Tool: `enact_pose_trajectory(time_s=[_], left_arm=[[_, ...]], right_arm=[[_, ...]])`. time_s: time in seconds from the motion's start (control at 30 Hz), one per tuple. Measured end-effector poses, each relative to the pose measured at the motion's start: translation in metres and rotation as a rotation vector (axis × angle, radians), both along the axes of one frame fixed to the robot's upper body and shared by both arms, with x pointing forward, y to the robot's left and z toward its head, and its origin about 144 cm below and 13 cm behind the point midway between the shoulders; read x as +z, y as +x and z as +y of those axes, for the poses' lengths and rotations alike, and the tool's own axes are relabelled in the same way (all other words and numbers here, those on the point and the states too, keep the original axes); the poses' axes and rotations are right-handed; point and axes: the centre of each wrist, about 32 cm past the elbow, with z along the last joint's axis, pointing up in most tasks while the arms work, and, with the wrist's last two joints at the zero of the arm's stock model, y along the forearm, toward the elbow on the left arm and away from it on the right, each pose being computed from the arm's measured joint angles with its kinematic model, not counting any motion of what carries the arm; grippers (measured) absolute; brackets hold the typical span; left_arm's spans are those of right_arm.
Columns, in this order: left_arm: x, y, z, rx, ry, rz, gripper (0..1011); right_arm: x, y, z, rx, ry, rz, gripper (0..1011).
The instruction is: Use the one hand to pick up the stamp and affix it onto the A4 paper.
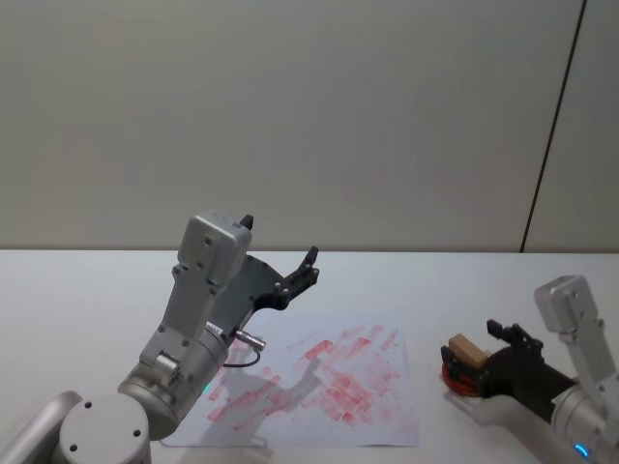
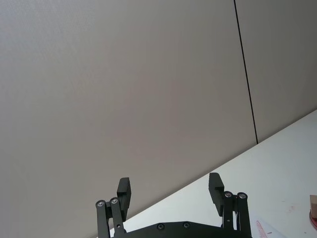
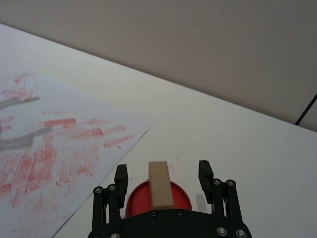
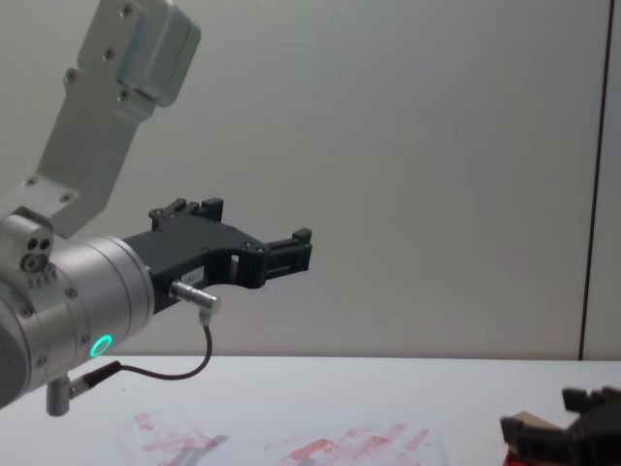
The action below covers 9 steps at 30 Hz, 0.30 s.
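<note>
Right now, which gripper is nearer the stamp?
Right. The right gripper straddles the stamp, fingers open either side; the left gripper hangs raised over the A4 paper.

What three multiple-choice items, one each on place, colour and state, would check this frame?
1. Where is the stamp?
A. on the A4 paper
B. on the red ink pad, between the right pincer's fingers
C. in the left pincer

2. What colour are the marks on the A4 paper?
A. blue
B. black
C. red

3. How is the left pincer?
A. open, raised, holding nothing
B. shut on the stamp
C. pressed flat on the paper

Answers: 1 B, the tan block stands on the ink pad with the right pincer open, a finger on each side. 2 C, red smears cover the sheet. 3 A, its fingers are apart, up above the table.
</note>
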Motion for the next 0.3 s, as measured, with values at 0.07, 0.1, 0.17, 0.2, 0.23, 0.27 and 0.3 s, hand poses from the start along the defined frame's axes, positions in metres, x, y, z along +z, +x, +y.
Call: enact_pose_trajectory(time_s=[0.07, 0.1, 0.17, 0.2, 0.23, 0.27, 0.3], left_arm=[[0.000, 0.000, 0.000, 0.000, 0.000, 0.000, 1002], [0.000, 0.000, 0.000, 0.000, 0.000, 0.000, 1002], [0.000, 0.000, 0.000, 0.000, 0.000, 0.000, 1002], [0.000, 0.000, 0.000, 0.000, 0.000, 0.000, 1002], [0.000, 0.000, 0.000, 0.000, 0.000, 0.000, 1002], [0.000, 0.000, 0.000, 0.000, 0.000, 0.000, 1003], [0.000, 0.000, 0.000, 0.000, 0.000, 0.000, 1002]], right_arm=[[0.004, 0.000, 0.001, -0.003, 0.012, -0.016, 916], [0.004, 0.000, 0.001, -0.003, 0.012, -0.016, 916], [0.008, 0.000, 0.002, -0.007, 0.025, -0.035, 960], [0.011, 0.000, 0.003, -0.010, 0.034, -0.046, 1000], [0.012, -0.001, 0.004, -0.010, 0.037, -0.050, 1001], [0.014, -0.001, 0.004, -0.012, 0.044, -0.059, 1001], [0.014, -0.001, 0.004, -0.012, 0.044, -0.059, 1001]])
